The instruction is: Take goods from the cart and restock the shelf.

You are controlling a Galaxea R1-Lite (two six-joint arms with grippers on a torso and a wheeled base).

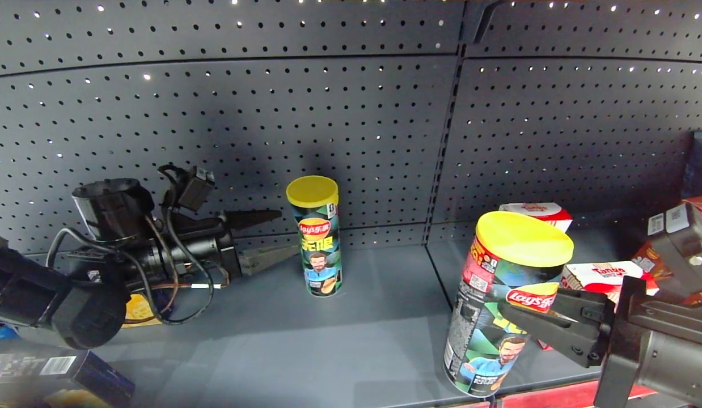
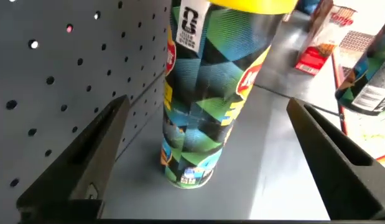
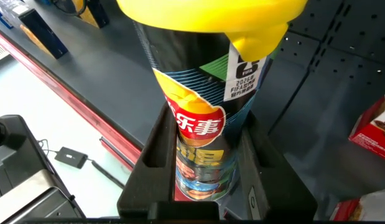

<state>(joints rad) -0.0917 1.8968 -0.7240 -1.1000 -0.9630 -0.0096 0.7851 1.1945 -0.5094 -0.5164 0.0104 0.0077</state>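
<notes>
Holding one tilted chip can [image 1: 498, 272] tight, the right gripper [image 1: 507, 317] is at the front of the shelf [image 1: 328, 340]. The left gripper [image 1: 284, 233] is wide open just beside another can [image 1: 318, 238] standing on the shelf.

**Covered and cropped**

At lower right of the head view, a finger of the right gripper [image 1: 498, 309] covered part of the held chip can [image 1: 487, 345]. The can partly hid the red-and-white snack boxes [image 1: 606, 275] behind it. At lower left, the left arm [image 1: 73, 306] masked a yellow packet [image 1: 136, 310], and the frame edge cropped a dark box [image 1: 56, 377].
</notes>
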